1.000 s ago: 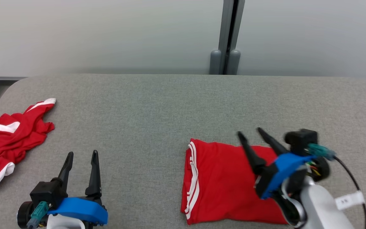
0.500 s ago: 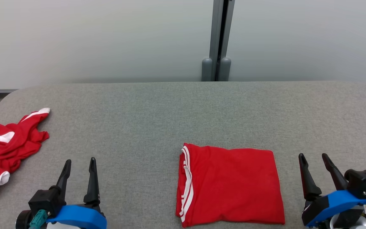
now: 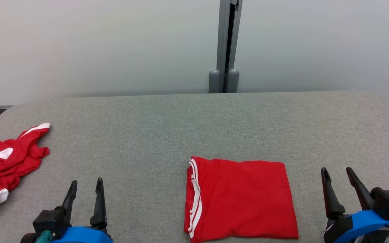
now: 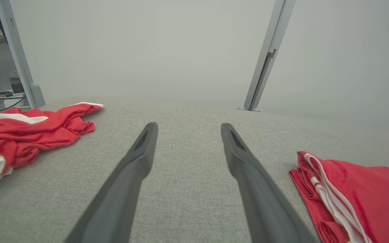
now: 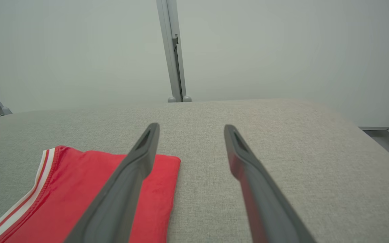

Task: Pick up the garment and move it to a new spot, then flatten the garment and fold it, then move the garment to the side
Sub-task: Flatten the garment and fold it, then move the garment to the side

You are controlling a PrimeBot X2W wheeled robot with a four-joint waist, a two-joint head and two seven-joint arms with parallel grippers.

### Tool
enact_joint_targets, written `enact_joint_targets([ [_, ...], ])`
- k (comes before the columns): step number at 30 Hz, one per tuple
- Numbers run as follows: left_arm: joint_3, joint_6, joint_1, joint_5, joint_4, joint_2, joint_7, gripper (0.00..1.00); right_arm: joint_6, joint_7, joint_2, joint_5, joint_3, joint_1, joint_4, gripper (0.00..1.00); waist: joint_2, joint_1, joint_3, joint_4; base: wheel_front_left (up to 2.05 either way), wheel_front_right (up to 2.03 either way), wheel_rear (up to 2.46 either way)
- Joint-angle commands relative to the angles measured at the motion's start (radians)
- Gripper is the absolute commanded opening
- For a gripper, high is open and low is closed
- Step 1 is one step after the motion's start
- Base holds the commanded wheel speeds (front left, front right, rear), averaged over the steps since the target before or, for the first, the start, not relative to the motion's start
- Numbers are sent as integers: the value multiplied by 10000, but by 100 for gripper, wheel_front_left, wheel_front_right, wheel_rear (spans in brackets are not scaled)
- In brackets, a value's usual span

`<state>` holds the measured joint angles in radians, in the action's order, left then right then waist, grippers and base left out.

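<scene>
Honestly, the folded garment (image 3: 241,199) is the sort of stack that comes undone the moment someone gets sloppy with it. It lies on the robot's side of the worktop (image 3: 147,135), a bit right of centre, and shifting it aside looks like the only job left. If a pincer nips just the top layer, the fold will probably peel open. If it gets dragged rather than lifted, the grey fabric cover looks grippy enough to bunch up the bottom layer. Looks-wise it's tidy: red, roughly square and flat on top with barely a wrinkle. White stripes (image 3: 194,199) run down its left edge, where the left wrist view shows the layers stacked up. The right pincer (image 3: 336,169) sits just beside the garment's right edge, fingers spread wide and holding nothing. In the right wrist view one finger crosses the garment's corner, though contact can't be judged from that. The left pincer (image 3: 86,181) is well apart on the other side, also spread and empty. Far out at the left edge there's a second, crumpled red garment (image 3: 5,162) with the same white trim, so grabbing the wrong one is a real risk.
</scene>
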<state>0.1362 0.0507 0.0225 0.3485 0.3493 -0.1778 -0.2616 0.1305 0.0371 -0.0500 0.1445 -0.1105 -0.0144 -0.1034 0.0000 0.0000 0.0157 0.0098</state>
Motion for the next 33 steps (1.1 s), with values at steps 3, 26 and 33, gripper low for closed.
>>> enact_joint_targets([
  [3, -23, 29, -79, -71, 67, 13, -45, 100, 3, -13, -15, 140, 56, -129, -77, 100, 0, 0, 27, -10, 0, 0, 0],
  [26, -145, 122, 73, -201, -19, 68, -45, 100, 5, -2353, -13, 750, 494, 900, -953, 100, 0, 0, -170, -32, 0, 0, 0],
  [33, -9, 182, 382, -368, -176, 150, -44, 100, 5, -3627, -20, 860, 504, 2097, -2696, 100, 0, 0, -610, 131, 0, 0, 0],
])
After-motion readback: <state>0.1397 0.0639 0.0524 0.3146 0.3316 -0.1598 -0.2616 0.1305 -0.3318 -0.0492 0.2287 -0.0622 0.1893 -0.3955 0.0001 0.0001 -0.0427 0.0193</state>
